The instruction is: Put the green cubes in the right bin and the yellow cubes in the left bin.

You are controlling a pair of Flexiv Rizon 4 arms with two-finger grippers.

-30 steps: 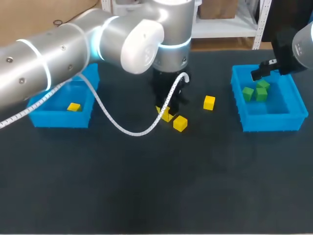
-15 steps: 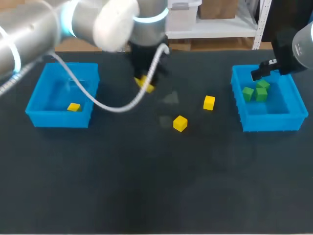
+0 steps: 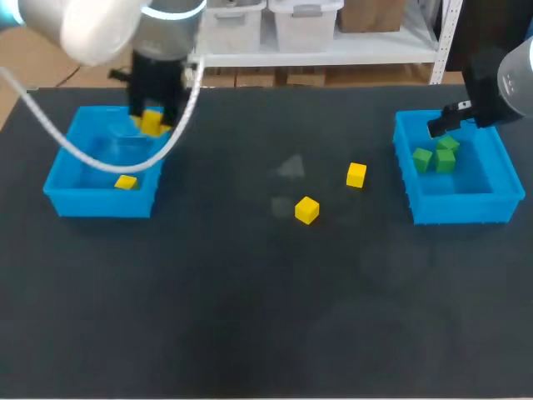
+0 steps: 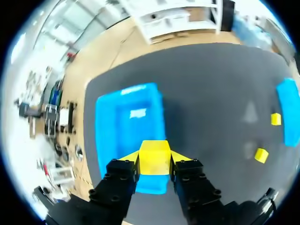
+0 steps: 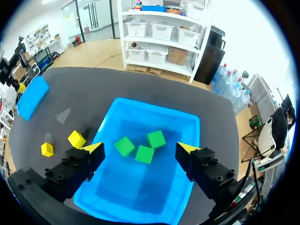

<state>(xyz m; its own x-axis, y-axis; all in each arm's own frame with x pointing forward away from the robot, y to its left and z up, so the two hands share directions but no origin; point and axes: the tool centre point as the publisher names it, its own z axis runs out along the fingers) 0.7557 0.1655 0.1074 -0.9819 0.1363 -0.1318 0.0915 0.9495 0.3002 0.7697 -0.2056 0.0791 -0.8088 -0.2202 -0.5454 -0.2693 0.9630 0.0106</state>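
Left pincer clamping yellow cube over left bin, right pincer agape above right bin

No readable text, labels or numbers on anything on the table.

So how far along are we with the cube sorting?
Done: three green cubes sit in the right bin, and one yellow cube lies in the left bin. In hand: the left hand is shut on a second yellow cube above the left bin. Left: two loose yellow cubes on the table; no green ones show outside the bin.
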